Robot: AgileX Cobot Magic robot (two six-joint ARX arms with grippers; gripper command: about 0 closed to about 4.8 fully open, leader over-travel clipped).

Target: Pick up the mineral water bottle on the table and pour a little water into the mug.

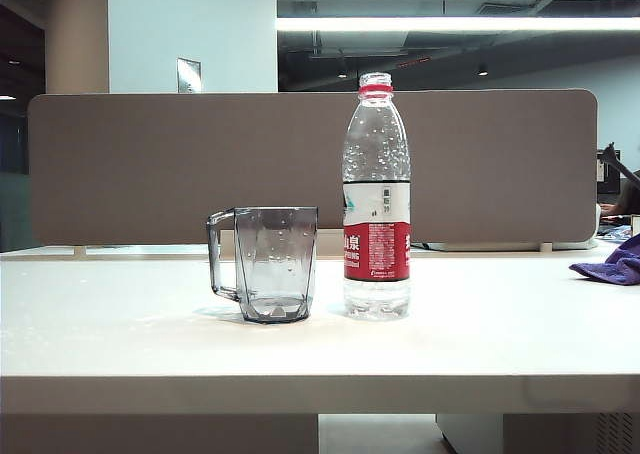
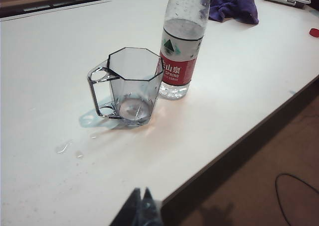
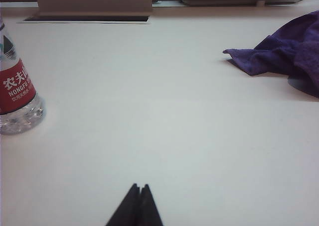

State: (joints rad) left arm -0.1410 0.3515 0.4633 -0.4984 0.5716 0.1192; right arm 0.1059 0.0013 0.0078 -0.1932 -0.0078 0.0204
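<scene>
The mineral water bottle (image 1: 376, 199) stands upright on the table (image 1: 480, 344), uncapped, with droplets clinging inside its clear upper half and a shallow layer of water at its base. The mug (image 1: 268, 263) stands upright just to its left in the exterior view, close beside it though contact cannot be judged, its squared handle turned away from the bottle. The left wrist view shows a small pool of water (image 2: 132, 111) in the bottom of the mug and 2 small wet patches on the tabletop near it. A purple cloth (image 1: 612, 262) lies crumpled at the far right of the table, well apart from both.

Neither arm appears in the exterior view. The left gripper (image 2: 141, 206) hangs above the table's front edge, well short of the mug, its 2 dark fingertips pressed together and holding nothing. The right gripper (image 3: 138, 202) sits low over bare tabletop, between the bottle and the cloth, its fingertips likewise closed to a point and empty.
</scene>
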